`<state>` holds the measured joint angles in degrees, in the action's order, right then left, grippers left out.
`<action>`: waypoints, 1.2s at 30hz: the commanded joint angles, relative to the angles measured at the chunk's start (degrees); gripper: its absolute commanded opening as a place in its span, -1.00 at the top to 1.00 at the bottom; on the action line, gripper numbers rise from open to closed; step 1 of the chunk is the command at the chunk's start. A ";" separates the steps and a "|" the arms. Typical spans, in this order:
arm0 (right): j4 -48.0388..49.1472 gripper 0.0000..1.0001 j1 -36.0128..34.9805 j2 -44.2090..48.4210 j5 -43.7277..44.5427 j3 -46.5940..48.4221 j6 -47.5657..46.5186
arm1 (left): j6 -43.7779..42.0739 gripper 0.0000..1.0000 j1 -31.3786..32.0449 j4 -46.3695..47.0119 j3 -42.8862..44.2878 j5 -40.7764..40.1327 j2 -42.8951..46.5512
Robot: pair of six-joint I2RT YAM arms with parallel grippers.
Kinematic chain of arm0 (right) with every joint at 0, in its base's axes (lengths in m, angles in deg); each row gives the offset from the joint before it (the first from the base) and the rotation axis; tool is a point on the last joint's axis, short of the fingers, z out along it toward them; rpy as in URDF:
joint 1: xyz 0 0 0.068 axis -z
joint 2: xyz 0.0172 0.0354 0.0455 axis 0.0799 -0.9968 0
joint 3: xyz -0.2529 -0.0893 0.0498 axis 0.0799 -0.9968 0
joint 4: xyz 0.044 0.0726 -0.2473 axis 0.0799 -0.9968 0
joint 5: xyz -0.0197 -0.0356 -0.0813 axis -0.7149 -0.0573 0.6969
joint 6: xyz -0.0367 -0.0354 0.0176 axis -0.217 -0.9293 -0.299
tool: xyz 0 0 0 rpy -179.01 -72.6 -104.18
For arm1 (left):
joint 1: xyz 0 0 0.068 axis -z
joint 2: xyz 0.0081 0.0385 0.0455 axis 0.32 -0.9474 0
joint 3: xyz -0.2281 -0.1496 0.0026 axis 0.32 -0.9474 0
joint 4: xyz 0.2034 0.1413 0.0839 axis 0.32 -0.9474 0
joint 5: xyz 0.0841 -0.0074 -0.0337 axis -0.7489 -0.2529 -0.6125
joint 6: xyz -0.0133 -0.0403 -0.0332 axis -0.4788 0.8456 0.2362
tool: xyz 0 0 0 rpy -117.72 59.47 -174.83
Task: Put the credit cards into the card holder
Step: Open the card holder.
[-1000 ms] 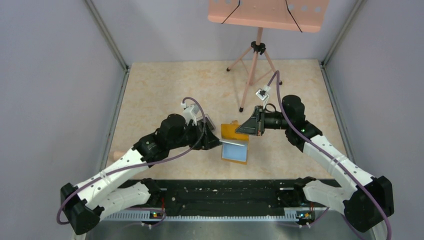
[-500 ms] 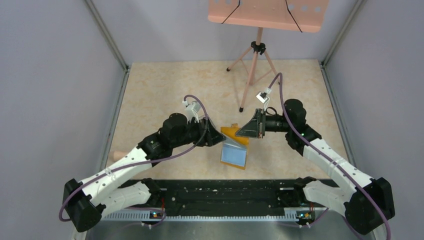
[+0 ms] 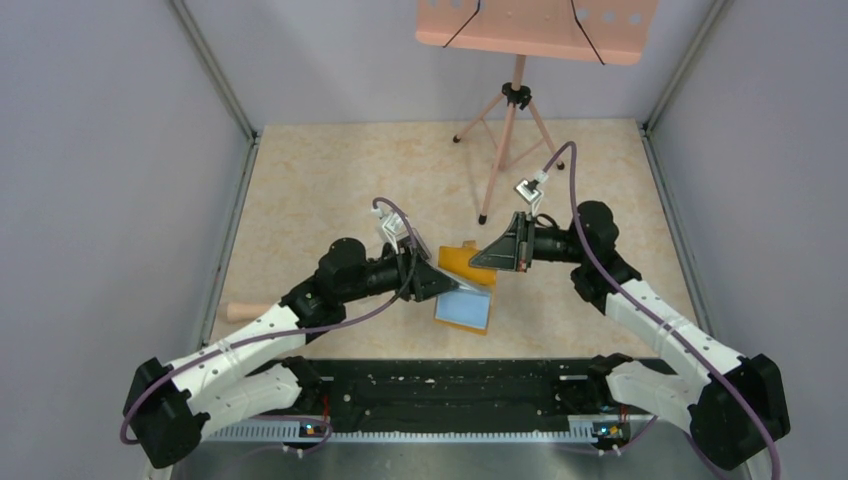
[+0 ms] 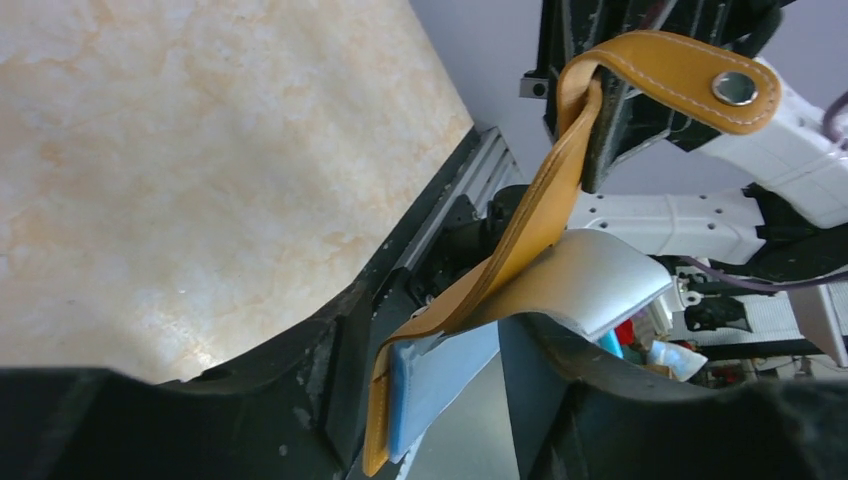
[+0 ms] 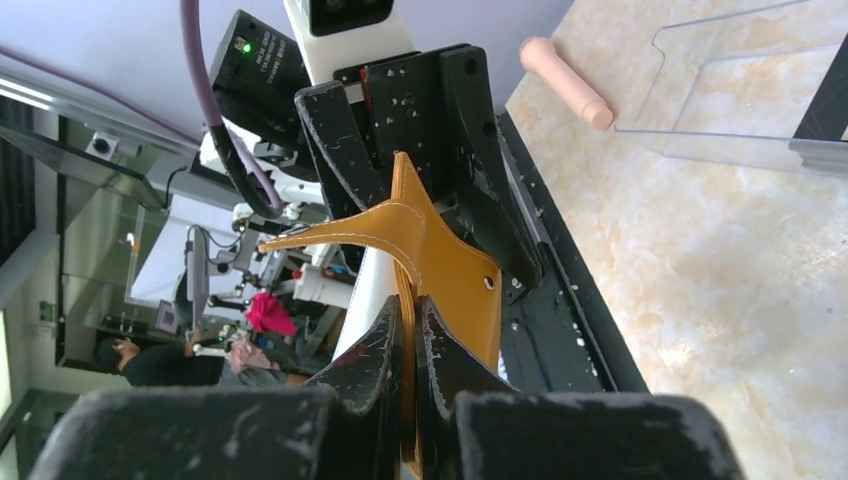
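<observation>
The orange-tan card holder hangs opened between both arms, held up off the table. My right gripper is shut on its upper orange flap, which is pinched flat between the jaws. The clasp tab sticks out above. My left gripper stands open around the lower flap, whose blue-grey pocket lies between the fingers, close to the left one. A dark flat piece stands at the end of a clear box; I cannot tell whether it is one of the credit cards.
A clear plastic box lies on the table behind the left arm, with a pale wooden peg next to it. A pink music stand on a tripod stands at the back. The black rail runs along the near edge.
My left gripper has slid slightly right along the lower flap, and its jaws have narrowed a little. The wallet's blue-grey flap has swung with it. My right gripper has kept its grip.
</observation>
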<state>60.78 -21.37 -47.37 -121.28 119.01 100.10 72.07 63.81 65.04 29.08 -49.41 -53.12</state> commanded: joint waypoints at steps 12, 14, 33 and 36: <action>1.67 0.59 0.22 0.22 -0.42 -0.69 -0.64 | 1.26 1.00 -0.11 6.51 -0.51 -1.59 3.87; -1.97 0.44 0.28 0.21 0.06 0.27 -3.83 | 1.09 1.00 -0.14 4.86 -0.09 -3.12 4.58; 6.50 1.00 -0.11 -1.35 -3.08 -4.70 4.78 | -1.59 -0.02 -0.09 5.63 3.24 0.88 -1.55; 6.72 1.00 -0.09 -0.99 -2.77 -6.01 6.71 | -1.32 0.22 -0.15 6.95 3.09 0.69 -1.87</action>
<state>63.56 -21.13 -49.21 -123.42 114.24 103.14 71.50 63.70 66.76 30.22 -49.39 -54.86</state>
